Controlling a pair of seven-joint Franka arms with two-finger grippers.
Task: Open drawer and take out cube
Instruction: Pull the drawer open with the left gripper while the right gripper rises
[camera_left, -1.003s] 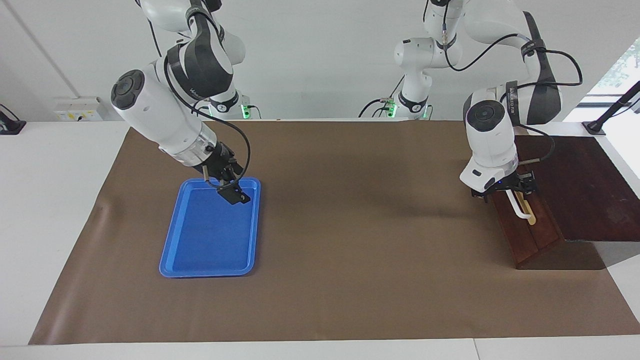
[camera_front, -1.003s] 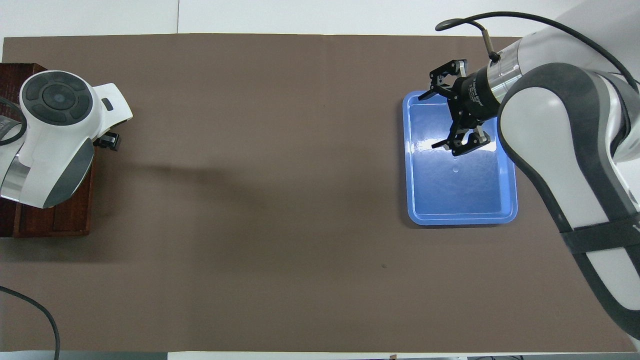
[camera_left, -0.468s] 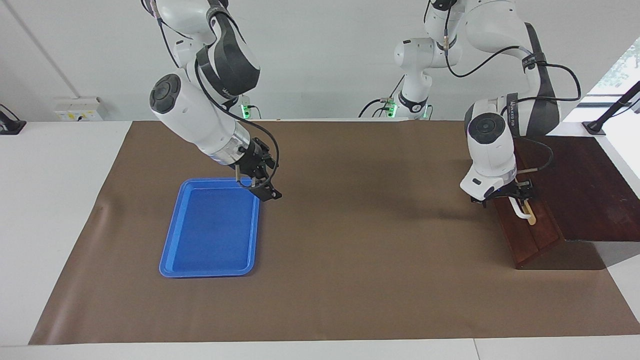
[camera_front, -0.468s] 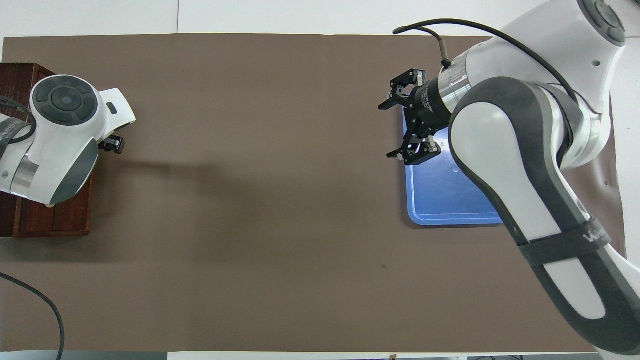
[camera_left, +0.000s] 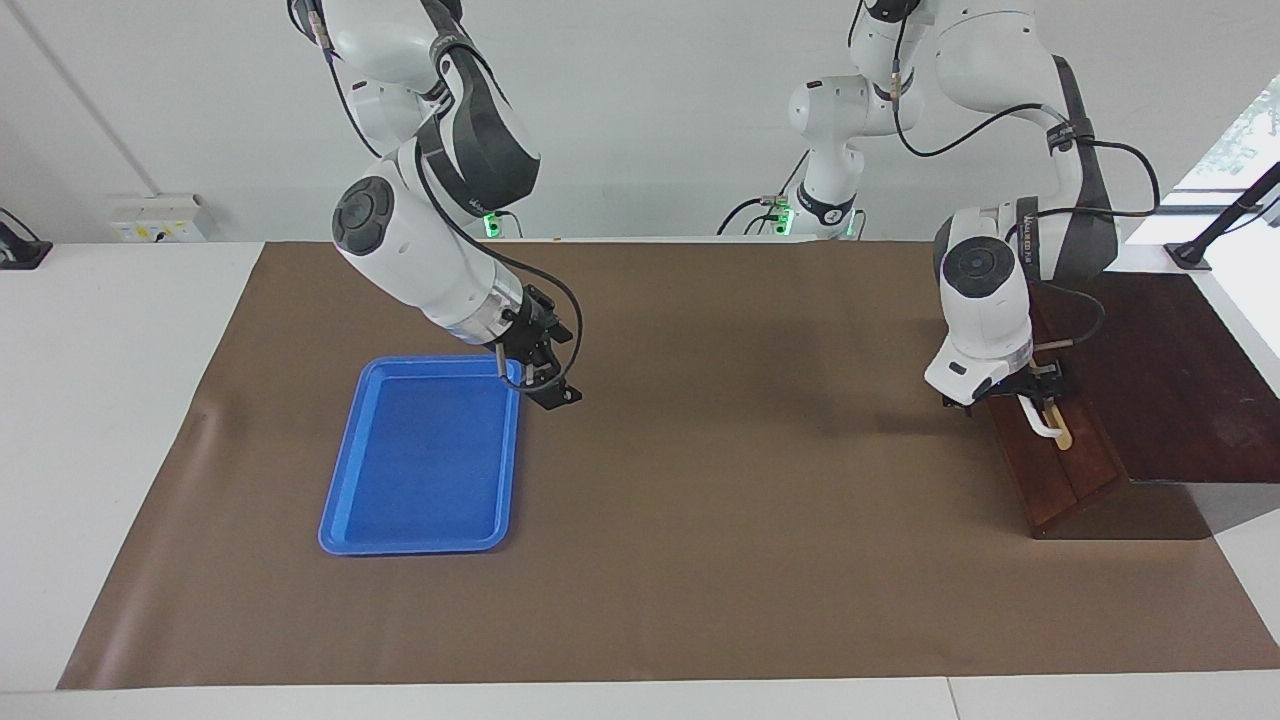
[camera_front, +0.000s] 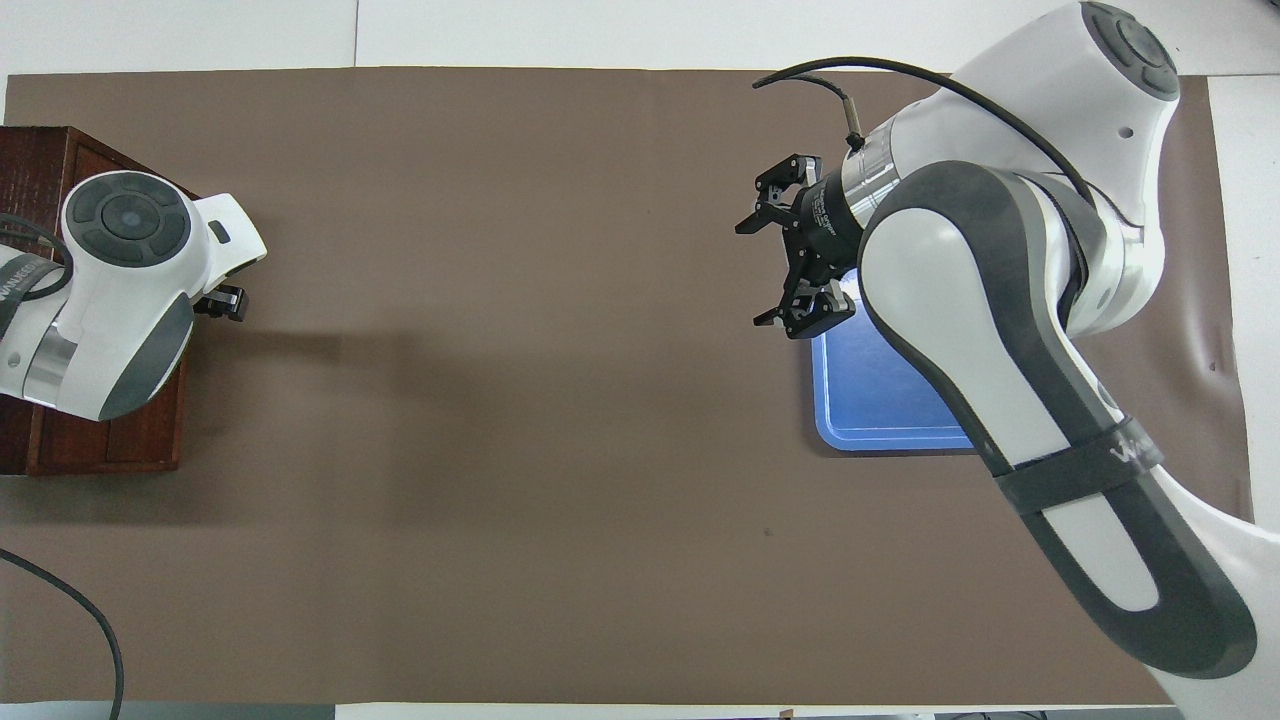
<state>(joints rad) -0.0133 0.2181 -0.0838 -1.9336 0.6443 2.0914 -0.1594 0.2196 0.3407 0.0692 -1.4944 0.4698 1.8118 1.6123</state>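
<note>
The dark wooden box (camera_left: 1170, 370) stands at the left arm's end of the table. Its drawer (camera_left: 1060, 480) is closed, with a white bar handle (camera_left: 1040, 422) on a tan strip. My left gripper (camera_left: 1045, 380) hangs open right at the end of the handle nearer to the robots; the wrist hides most of it in the overhead view (camera_front: 222, 302). The cube is hidden. My right gripper (camera_left: 560, 392) is open and holds nothing. It hovers over the brown mat beside the blue tray's edge (camera_front: 757, 272).
The blue tray (camera_left: 420, 470) lies on the brown mat (camera_left: 720, 520) toward the right arm's end, with nothing in it. The right arm covers much of the tray (camera_front: 880, 400) from above. A black cable (camera_front: 70, 610) crosses the mat's corner by the left arm.
My right gripper has swung off the tray toward the table's middle, still open. The left gripper has crept slightly along the drawer front toward the robots.
</note>
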